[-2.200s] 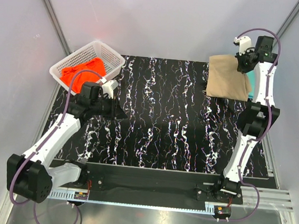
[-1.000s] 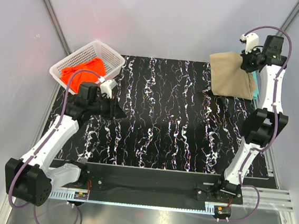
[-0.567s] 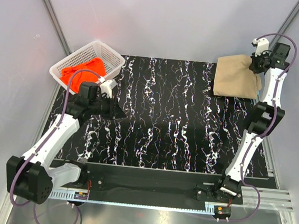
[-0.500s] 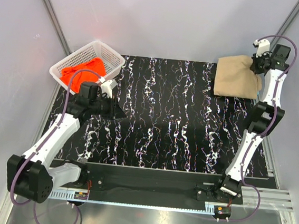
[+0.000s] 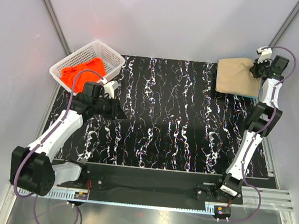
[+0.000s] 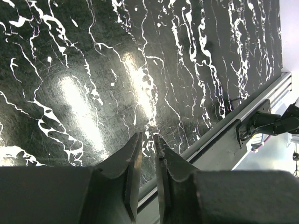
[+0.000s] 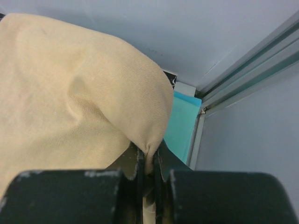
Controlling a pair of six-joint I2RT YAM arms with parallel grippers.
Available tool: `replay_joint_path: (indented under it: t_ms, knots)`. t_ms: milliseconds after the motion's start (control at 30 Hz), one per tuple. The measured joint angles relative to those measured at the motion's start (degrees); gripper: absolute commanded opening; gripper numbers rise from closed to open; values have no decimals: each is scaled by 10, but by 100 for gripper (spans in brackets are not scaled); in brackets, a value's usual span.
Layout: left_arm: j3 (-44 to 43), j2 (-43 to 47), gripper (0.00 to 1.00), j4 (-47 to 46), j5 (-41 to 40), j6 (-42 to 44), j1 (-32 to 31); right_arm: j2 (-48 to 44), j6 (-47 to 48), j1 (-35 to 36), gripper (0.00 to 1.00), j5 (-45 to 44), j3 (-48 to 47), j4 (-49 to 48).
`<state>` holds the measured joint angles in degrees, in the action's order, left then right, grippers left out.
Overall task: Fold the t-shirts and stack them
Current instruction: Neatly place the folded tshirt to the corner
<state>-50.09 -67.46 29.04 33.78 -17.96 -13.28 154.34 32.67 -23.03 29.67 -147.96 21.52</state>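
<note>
The right arm is reaching all the way out to the far right corner of the worktop, and that is where the tan t-shirt is lying as a neat folded packet. The right pincer is clamped on a bunched fold at the shirt's edge, with cloth squeezed tight between the two fingers. Just beside that fold, the wrist view is showing a strip of the teal t-shirt peeking out from under the tan one. So the tan shirt is sitting on top of the teal, and the stack is looking two shirts high.

Across on the left, the left pincer is hovering above bare worktop, its fingers apart by only a narrow slit and gripping nothing. Close behind it, the orange-red t-shirt is lying crumpled in the white basket, not yet folded.

As a reading of progress, two of the three shirts appear done and stacked, barring the release of that tan edge. What is remaining looks like the last third: getting the orange-red shirt out of the basket, spreading and folding it, then carrying it across to top off the pile in the corner.
</note>
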Motion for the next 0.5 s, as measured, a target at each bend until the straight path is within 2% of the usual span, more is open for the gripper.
replay_joint_path:
  t_ms: [67,167,200,233,267,333,367,400,500]
  knots:
    - [0,-6,22,0,-1,0,0,9,-3,0,12,2,0,-19]
    - [0,-15,23,0,-2,0,0,21,-20,0,49,4,-2,-52]
    - [0,-17,24,0,-1,0,0,23,-26,0,55,2,-2,-68]
    - [0,-18,24,0,-1,0,0,25,-30,0,69,-1,-2,-83]
    - [0,-19,25,0,-1,0,0,25,-39,0,76,-2,-2,-97]
    - [0,-20,26,0,-1,0,0,25,-48,0,83,-4,-3,-127]
    - [0,-20,27,0,-1,0,0,25,-54,-1,92,-7,-3,-141]
    - [0,-20,28,0,-2,0,0,25,-61,-2,98,-10,-3,-151]
    - [0,-19,29,0,-4,0,0,21,-80,-2,100,-28,0,-165]
